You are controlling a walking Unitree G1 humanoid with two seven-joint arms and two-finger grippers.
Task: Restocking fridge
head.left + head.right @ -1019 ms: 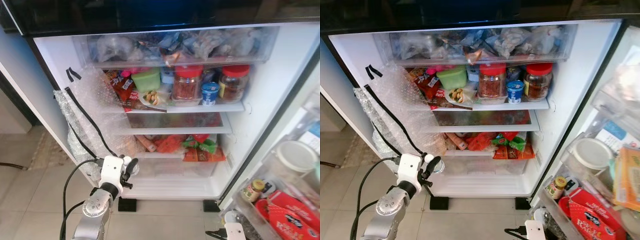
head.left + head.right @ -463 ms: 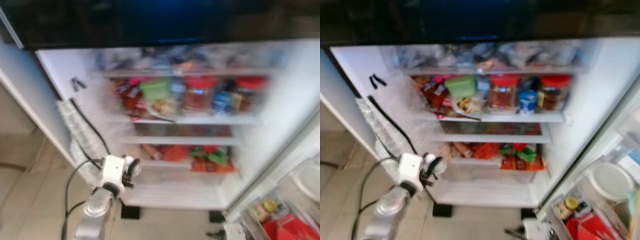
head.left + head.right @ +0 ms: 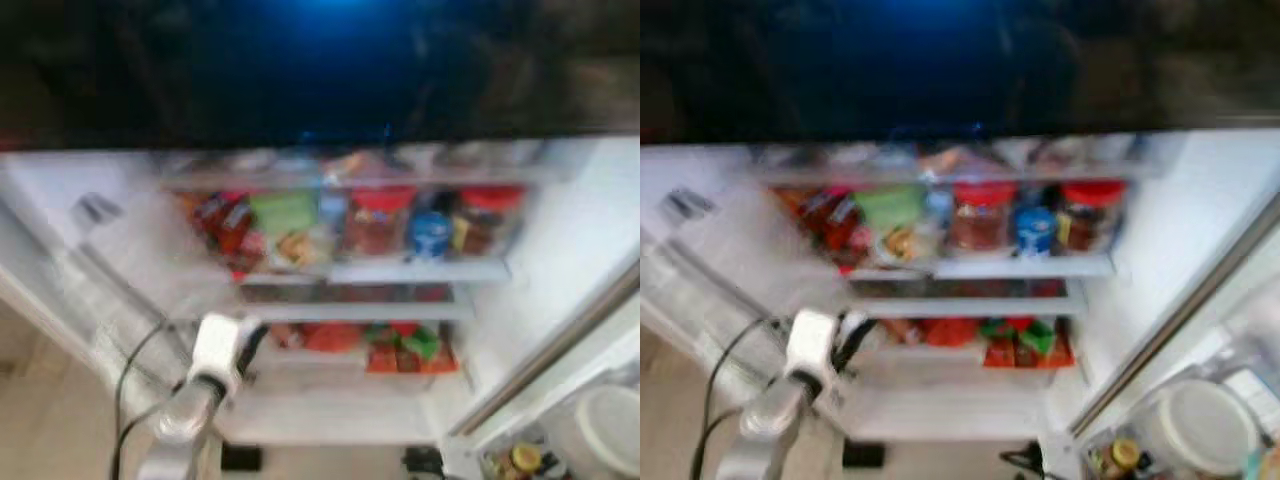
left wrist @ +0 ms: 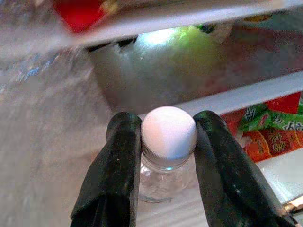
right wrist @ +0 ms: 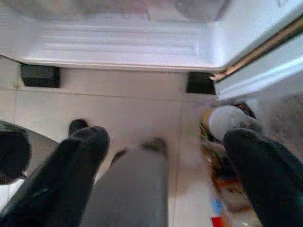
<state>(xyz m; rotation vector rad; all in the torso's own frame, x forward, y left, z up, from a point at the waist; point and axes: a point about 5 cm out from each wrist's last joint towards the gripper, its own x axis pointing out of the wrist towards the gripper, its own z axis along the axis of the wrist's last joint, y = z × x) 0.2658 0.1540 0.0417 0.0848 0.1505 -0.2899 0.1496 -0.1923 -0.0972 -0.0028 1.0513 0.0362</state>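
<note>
1. Both eye views are blurred; labels on the jars (image 3: pixel 378 218) and packets (image 3: pixel 400 345) in the fridge (image 3: pixel 560 250) cannot be read.
2. The top drawer's (image 3: pixel 940 158) contents are a smear, not identifiable.
3. The door bin's (image 3: pixel 1180 440) things are cut off by the picture's edge; only a white lid (image 3: pixel 1202 425) and a small yellow-capped jar (image 3: pixel 1122 455) can be made out.
4. In the left wrist view the left claw's (image 4: pixel 168 137) fingers (image 4: pixel 120 161) hide the sides of the bottle (image 4: pixel 165 175); its base is in view between them.
5. In the right wrist view the right claw's (image 5: pixel 165 161) fingers (image 5: pixel 71 165) are blurred and cropped, and a grey blurred shape (image 5: pixel 135 189) between them cannot be identified.
</note>
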